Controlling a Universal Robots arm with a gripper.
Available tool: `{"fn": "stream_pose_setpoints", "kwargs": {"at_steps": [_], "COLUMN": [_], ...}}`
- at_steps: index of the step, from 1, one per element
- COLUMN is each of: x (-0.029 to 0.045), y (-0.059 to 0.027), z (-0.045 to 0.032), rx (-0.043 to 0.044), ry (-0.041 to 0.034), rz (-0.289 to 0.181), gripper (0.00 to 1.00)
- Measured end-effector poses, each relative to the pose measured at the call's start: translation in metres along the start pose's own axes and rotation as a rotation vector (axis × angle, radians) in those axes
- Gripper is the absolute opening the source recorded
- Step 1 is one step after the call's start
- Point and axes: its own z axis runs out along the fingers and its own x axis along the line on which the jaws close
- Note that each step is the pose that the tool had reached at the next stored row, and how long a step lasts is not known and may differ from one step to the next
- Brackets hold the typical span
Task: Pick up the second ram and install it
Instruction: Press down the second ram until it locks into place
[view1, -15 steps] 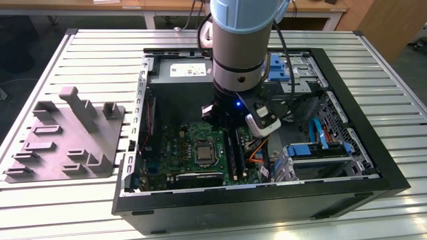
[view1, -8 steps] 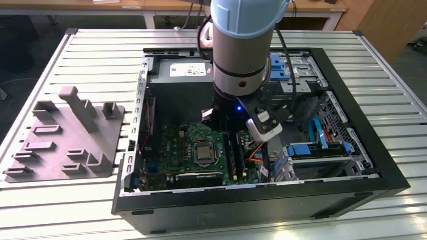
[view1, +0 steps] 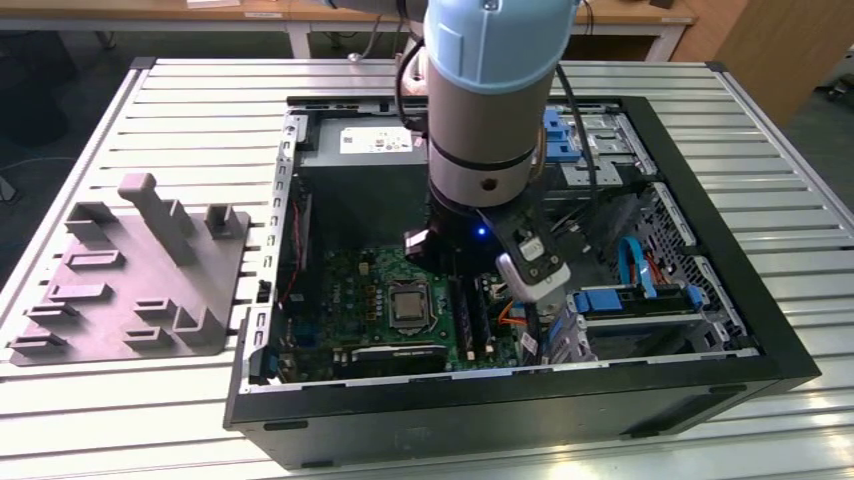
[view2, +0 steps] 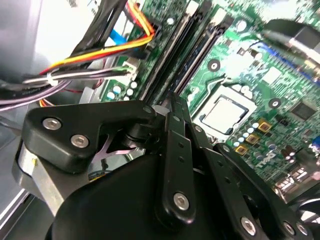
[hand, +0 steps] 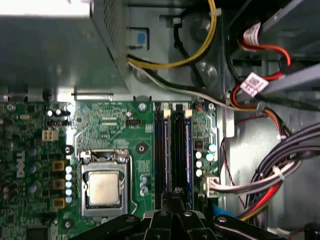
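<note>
My gripper (hand: 175, 194) is down inside the open computer case (view1: 747, 300), over the green motherboard (hand: 107, 125). Its black fingers (view2: 172, 107) are shut together, and their tips rest on the row of long memory slots (hand: 161, 150) beside the processor socket (hand: 104, 187). Under the tips a dark narrow stick, which looks like the second ram (hand: 176, 150), lies along a slot. I cannot tell whether the fingers pinch it or only press on it. In the exterior view the arm's wrist (view1: 487, 190) hides the fingertips.
The grey power-supply box (view1: 360, 150) sits at the case's far end. Bundled cables (hand: 270, 170) run close beside the slots. Blue drive brackets (view1: 641, 300) fill the case's side at the exterior view's right. A grey plastic fixture (view1: 134, 280) with upright posts stands on the slatted table (view1: 200, 100).
</note>
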Motion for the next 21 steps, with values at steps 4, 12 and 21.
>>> {"fn": "stream_pose_setpoints", "kwargs": {"at_steps": [4, 12, 21], "x": [-0.0002, -0.0003, -0.0005], "y": [-0.0059, -0.0108, -0.0161], "z": [-0.0003, -0.0005, -0.0004], "rx": [0.0001, 0.0002, 0.0003], "ry": [0.0, 0.0, 0.0], "rz": [0.0, 0.0, 0.0], "gripper": [0.1, 0.1, 0.1]}}
